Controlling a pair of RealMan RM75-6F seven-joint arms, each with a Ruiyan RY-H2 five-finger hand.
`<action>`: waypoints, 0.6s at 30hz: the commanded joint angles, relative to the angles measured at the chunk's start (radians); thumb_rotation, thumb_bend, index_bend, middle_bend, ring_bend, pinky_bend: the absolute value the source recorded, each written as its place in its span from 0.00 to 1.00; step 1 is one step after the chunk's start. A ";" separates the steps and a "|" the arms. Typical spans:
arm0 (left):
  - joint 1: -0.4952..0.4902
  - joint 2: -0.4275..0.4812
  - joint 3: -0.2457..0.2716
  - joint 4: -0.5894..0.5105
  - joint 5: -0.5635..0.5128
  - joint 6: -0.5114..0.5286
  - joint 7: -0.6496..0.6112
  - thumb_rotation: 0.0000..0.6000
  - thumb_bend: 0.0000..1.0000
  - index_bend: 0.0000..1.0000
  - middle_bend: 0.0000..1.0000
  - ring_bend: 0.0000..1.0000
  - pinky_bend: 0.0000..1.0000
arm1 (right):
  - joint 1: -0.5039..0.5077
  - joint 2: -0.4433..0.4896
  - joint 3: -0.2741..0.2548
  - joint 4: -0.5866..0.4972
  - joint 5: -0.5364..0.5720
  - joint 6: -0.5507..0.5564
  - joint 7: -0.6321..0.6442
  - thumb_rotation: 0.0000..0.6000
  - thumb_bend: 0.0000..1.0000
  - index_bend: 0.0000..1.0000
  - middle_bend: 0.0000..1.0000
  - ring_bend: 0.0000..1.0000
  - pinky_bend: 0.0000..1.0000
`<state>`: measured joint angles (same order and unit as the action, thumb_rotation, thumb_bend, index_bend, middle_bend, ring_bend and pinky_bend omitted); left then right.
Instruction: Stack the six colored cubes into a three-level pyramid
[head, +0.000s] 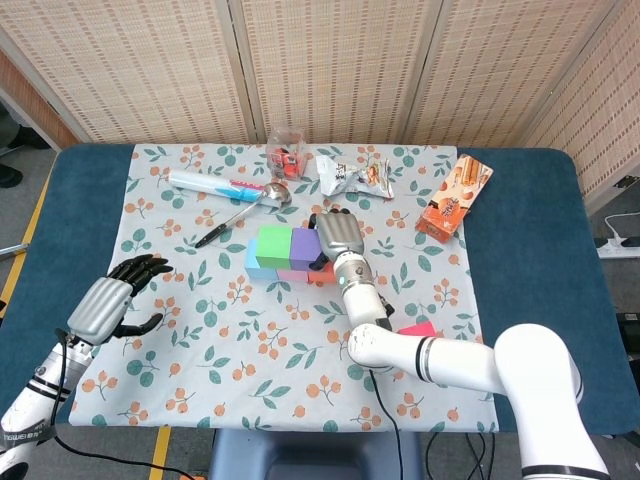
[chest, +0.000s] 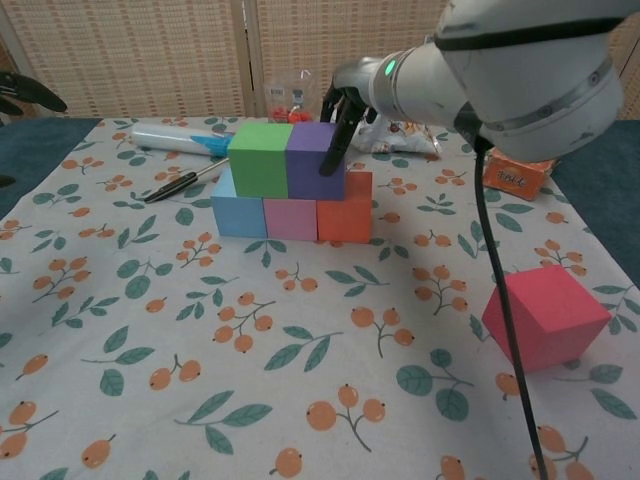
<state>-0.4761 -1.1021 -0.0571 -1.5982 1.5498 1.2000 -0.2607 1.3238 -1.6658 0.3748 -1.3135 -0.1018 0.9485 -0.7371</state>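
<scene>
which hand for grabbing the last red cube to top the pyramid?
Right, probably. The red cube lies on the right arm's side; the right hand touches the purple cube. The left hand hangs far across the table.

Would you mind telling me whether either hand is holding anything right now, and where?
One cube is held. The right hand grips the purple cube at its right side; the left hand is empty.

The right robot hand (head: 336, 238) reaches far forward on an extended white arm, palm down, its dark fingers (chest: 335, 142) pointing downward. The left robot hand (head: 112, 303) hangs low at the left, fingers apart and loosely curled, holding nothing.
</scene>
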 joint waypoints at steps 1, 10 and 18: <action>0.000 -0.001 0.001 0.002 0.001 0.000 -0.003 1.00 0.32 0.18 0.12 0.08 0.15 | 0.001 0.000 0.008 -0.004 0.002 0.003 -0.002 1.00 0.24 0.55 0.48 0.28 0.27; 0.001 -0.001 0.003 0.005 0.002 -0.002 -0.013 1.00 0.32 0.17 0.12 0.08 0.15 | 0.004 -0.008 0.015 0.001 0.011 0.010 -0.029 1.00 0.24 0.54 0.48 0.28 0.27; 0.001 -0.003 0.004 0.008 0.002 -0.003 -0.018 1.00 0.32 0.17 0.12 0.08 0.15 | 0.002 -0.017 0.018 0.009 0.015 0.008 -0.044 1.00 0.24 0.53 0.48 0.28 0.26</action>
<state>-0.4747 -1.1055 -0.0530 -1.5902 1.5523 1.1971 -0.2790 1.3264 -1.6822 0.3924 -1.3040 -0.0872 0.9566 -0.7813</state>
